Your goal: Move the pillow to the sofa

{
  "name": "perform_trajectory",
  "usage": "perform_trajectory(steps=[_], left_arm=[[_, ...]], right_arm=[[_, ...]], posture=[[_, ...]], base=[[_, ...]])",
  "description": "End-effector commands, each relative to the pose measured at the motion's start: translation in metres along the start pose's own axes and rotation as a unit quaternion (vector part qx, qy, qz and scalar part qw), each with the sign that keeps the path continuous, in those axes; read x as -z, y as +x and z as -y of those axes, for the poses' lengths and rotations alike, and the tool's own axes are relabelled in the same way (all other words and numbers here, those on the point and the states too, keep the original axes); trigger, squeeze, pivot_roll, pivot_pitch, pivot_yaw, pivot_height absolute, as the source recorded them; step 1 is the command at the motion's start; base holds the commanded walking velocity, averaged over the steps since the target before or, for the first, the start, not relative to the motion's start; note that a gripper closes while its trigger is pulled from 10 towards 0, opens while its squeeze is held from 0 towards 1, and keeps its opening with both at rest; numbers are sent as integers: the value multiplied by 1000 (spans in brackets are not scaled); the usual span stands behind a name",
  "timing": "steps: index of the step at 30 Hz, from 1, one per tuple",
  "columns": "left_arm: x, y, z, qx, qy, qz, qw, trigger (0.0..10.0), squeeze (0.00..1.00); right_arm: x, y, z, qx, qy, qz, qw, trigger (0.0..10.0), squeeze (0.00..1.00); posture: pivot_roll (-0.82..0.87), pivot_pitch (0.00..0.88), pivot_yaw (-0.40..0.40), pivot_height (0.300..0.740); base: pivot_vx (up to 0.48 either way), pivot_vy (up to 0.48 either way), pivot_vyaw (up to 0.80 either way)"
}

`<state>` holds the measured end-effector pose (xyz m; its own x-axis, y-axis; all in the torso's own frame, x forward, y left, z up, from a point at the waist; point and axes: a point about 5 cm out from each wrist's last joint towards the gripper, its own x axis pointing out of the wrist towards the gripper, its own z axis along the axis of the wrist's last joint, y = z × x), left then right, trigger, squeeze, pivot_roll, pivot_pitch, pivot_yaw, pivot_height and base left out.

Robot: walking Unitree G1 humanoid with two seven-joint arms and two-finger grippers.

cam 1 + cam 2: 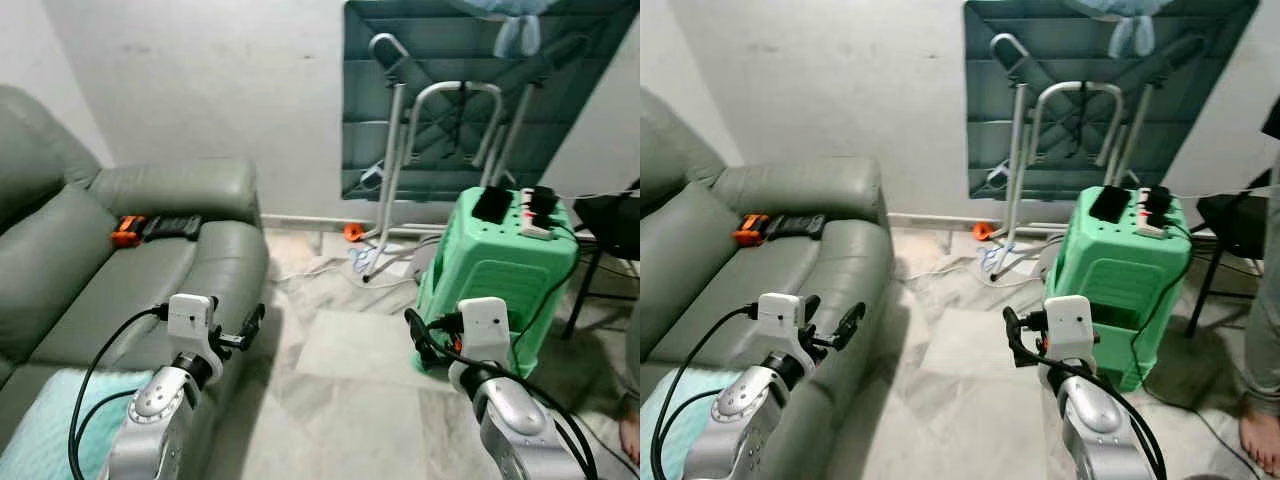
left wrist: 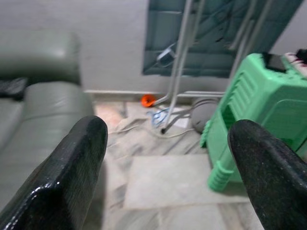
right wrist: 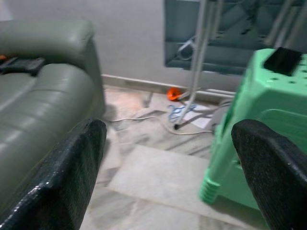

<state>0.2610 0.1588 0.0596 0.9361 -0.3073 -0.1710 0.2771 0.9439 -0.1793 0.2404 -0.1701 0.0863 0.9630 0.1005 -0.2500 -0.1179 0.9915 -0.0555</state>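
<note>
The pillow [image 1: 45, 425], light teal, lies on the sofa [image 1: 120, 290] seat at its near edge, just beside and below the left gripper [image 1: 245, 330]. Left gripper: fingers spread, empty. Right gripper [image 1: 1012, 335]: fingers spread, empty, above the floor.

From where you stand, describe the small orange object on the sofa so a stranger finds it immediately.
Start at the grey-green leather sofa by the white wall. On its seat cushion, below the far armrest, lies a small orange object against a flat black item. It is the sofa's one bright orange spot.
</note>
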Motion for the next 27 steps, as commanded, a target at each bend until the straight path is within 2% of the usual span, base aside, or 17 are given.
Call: perform_trajectory(steps=[1,27], left_arm=[[-1,1,1,3,6,-1,1000,10000,0],[-1,3,4,10,5,2,1000,10000,0]], right_arm=[[-4,2,2,4,0,7,1000,10000,0],[-2,2,3,1,-5,7,1000,10000,0]], posture=[[-101,0,46,740],[-103,0,45,740]], base=[[334,0,0],[457,0,0]])
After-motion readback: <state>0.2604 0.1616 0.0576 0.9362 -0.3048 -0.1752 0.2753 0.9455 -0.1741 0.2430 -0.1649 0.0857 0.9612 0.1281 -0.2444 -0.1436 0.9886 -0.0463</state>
